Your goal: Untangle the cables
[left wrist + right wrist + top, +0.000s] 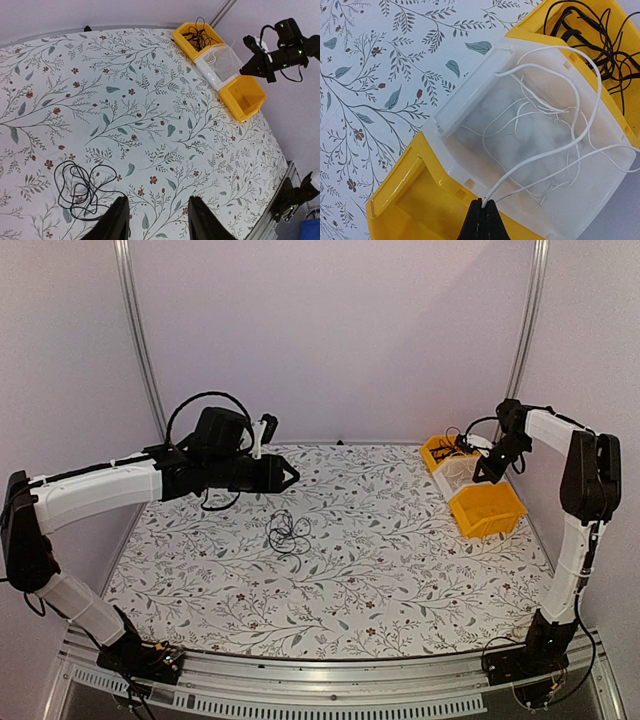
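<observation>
1. Closest to us on the flowery table (400, 580), the black cable tangle (288, 532) lies in a loose loopy bunch. It's at roughly 10 o'clock from the table's middle, with neither arm on it.
2. At 12 o'clock from that bunch we've got the left gripper (290, 476) hanging over the table, nose aimed toward 3 o'clock. In its wrist view the fingers (116, 222) stand apart with only tablecloth between them. The bunch sits off at their 10 o'clock.
3. Over at the table's 2 o'clock corner, three bins sit side by side in a row, touching. The near yellow bin (487, 512) comes first, then the white bin (452, 483).
4. The right gripper (482, 220) hovers over the seam between those two. Its fingers are pressed together, pinching one white cable (495, 186). That cable arcs up and over into the white bin, where more white strands lie.
5. Farthest out, the far yellow bin (432, 452) holds a clump of black cables (585, 30).
</observation>
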`<state>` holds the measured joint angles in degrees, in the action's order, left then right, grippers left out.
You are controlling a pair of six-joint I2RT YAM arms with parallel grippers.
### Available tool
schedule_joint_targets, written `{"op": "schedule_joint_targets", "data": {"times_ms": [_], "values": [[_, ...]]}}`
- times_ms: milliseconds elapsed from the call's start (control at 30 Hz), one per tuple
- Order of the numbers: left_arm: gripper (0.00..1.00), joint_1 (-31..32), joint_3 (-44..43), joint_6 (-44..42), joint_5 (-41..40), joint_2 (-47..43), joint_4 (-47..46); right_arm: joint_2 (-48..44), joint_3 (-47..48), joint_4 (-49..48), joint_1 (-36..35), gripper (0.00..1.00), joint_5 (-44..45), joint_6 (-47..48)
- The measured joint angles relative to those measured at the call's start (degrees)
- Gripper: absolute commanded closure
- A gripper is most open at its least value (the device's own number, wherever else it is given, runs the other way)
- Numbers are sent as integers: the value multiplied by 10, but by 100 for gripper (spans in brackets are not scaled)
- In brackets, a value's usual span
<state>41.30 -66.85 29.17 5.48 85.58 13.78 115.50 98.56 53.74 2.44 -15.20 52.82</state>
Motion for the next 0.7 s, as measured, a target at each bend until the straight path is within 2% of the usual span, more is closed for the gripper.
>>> {"op": "schedule_joint_targets", "data": {"times_ms": [533,700], "values": [[57,0,2,1,-1,0,2,83,97,37,2,100,68,29],[57,0,4,5,-2,0,2,93,100,29,3,100,96,55]]}}
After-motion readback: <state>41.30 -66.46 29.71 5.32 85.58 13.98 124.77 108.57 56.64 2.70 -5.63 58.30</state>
